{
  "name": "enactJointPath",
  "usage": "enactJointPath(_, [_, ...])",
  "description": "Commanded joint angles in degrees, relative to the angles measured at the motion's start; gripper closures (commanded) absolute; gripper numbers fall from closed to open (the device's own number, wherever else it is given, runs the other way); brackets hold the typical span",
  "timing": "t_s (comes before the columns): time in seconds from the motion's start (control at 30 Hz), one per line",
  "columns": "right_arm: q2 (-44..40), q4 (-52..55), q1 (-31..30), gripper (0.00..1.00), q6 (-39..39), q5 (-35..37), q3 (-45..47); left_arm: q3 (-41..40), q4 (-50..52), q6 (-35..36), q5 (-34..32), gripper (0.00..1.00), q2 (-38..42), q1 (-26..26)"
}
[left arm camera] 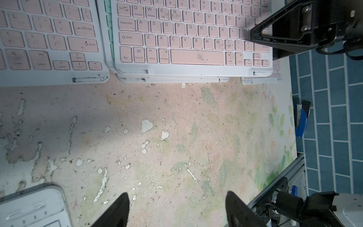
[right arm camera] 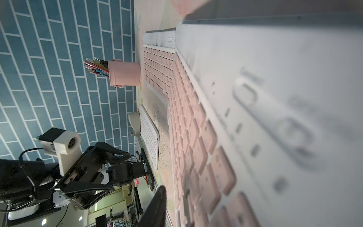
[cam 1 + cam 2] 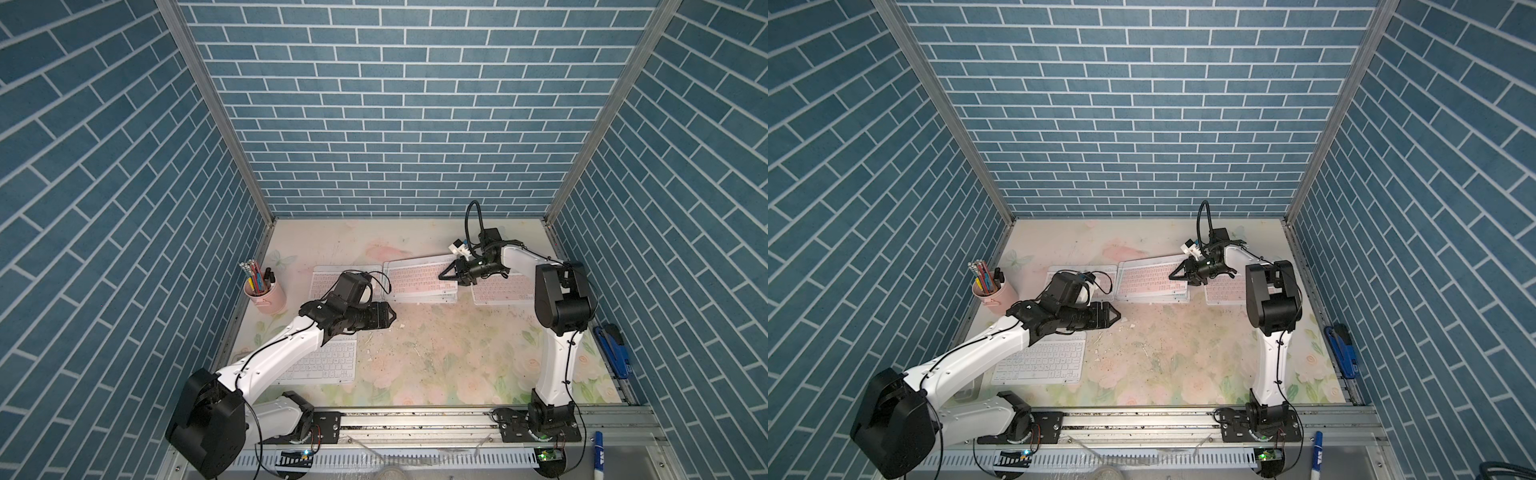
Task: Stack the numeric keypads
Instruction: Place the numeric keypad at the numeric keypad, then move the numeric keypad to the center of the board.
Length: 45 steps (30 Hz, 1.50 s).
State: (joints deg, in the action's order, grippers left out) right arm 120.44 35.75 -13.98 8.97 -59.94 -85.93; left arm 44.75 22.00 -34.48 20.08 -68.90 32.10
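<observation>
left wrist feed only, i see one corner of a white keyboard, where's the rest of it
Observer: The white keyboard lies flat near the front, partly under the left arm.
Operator: anything off my frame on the left
Observer: A pink pencil cup stands by the left wall.
Operator: that sliver past the stack
Observer: Another pink keyboard, flat, partly under the right arm.

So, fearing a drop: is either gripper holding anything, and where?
Left gripper: nothing. Right gripper at the end of the top pink keyboard; grip cannot be told.
</observation>
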Motion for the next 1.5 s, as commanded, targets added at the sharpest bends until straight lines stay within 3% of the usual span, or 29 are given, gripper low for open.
enactJointPath(0.0, [0.9, 2.1, 0.2, 0.63, -2.2, 3.2, -2.4, -0.6, -0.1, 0.6, 0.3, 0.22, 0.0, -0.5])
enactJointPath(0.7, [2.2, 5.9, 1.7, 0.62, 0.8, 21.2, -4.8, -1.4, 0.1, 0.7, 0.0, 0.22, 1.5, -0.7])
enactJointPath(1.03, [-2.0, 5.4, 3.1, 0.62, 1.6, 25.7, -2.5, -0.9, 2.1, 1.4, -2.4, 0.22, 2.2, -0.7])
enactJointPath(1.3, [-9.7, 3.2, 3.5, 0.63, 4.1, 38.4, 4.7, 2.1, 9.2, 2.4, -11.2, 0.22, 0.4, -1.3])
enactJointPath(1.47, [-14.5, -0.9, 6.1, 0.63, 7.4, 45.5, 12.0, 1.7, 8.1, 2.1, -10.5, 0.22, 0.4, -1.3])
